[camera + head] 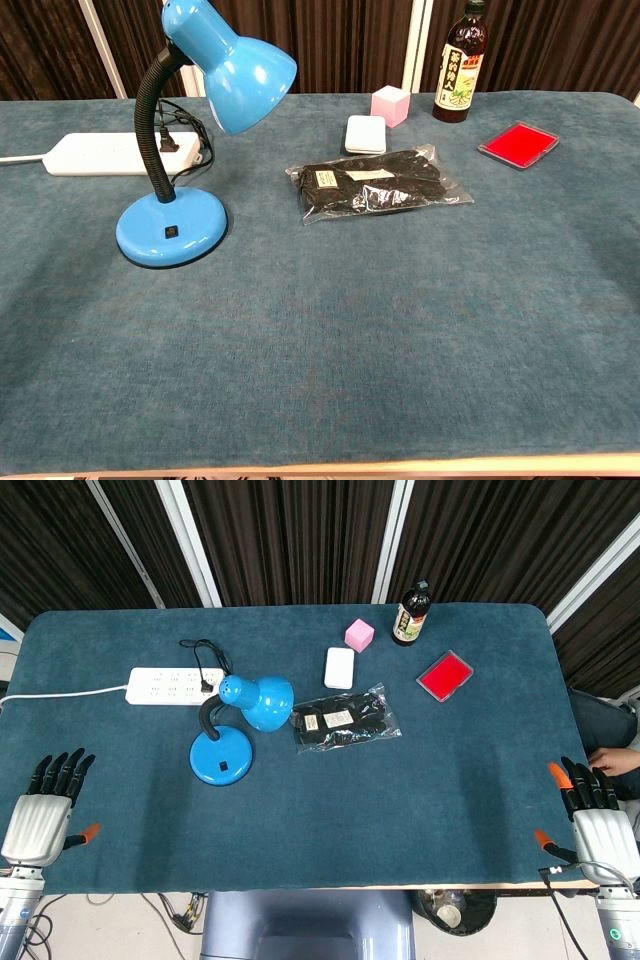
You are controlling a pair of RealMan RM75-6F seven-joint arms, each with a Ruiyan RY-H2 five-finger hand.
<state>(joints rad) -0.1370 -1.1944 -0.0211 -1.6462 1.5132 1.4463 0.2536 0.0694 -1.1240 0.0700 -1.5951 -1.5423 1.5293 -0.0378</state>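
Observation:
My left hand (pixel 45 805) hovers at the table's near left corner, fingers straight and apart, holding nothing. At the near right corner my right hand (pixel 595 815) is likewise spread and empty. Neither hand shows in the chest view. A blue desk lamp (pixel 240 725) (pixel 190 130) stands left of centre, its cord plugged into a white power strip (pixel 172 685) (pixel 100 153). A clear bag of black items (pixel 343 718) (pixel 375 185) lies at the centre, far from both hands.
Toward the back lie a white box (pixel 339 667) (pixel 365 134), a pink cube (pixel 359 634) (pixel 390 104), a dark bottle (pixel 411 613) (pixel 461 65) and a red flat case (pixel 445 675) (pixel 518 144). A person's hand (pixel 612 760) shows past the right edge. Blue cloth table (pixel 400 820).

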